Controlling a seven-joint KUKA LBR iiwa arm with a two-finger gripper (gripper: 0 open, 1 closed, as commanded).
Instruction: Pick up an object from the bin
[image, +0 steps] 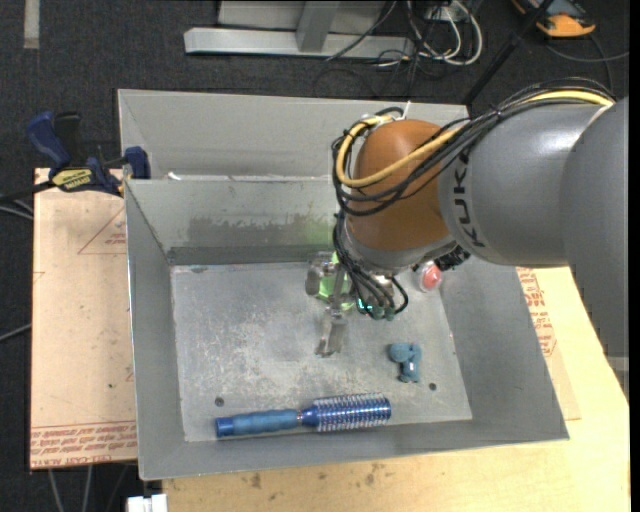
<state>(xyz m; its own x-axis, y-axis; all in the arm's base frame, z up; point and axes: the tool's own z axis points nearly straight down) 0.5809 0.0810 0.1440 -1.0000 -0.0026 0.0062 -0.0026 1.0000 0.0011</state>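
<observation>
My gripper (327, 347) hangs over the bare middle of the bin floor, its fingers pressed together into one narrow tip with nothing between them. A small blue-grey lump (404, 360) lies to its right, apart from it. Along the bin's front edge, below the gripper, lies a blue hairbrush (305, 416) with its bristled head pointing right. A small red and white thing (430, 276) peeks out from under the arm at the right.
A green patch (322, 282) shows beside the gripper's upper body; I cannot tell whether it is a loose thing. The arm and its orange cover hide the bin's back right part. The left half of the floor is bare metal except at the front, where the hairbrush's handle lies.
</observation>
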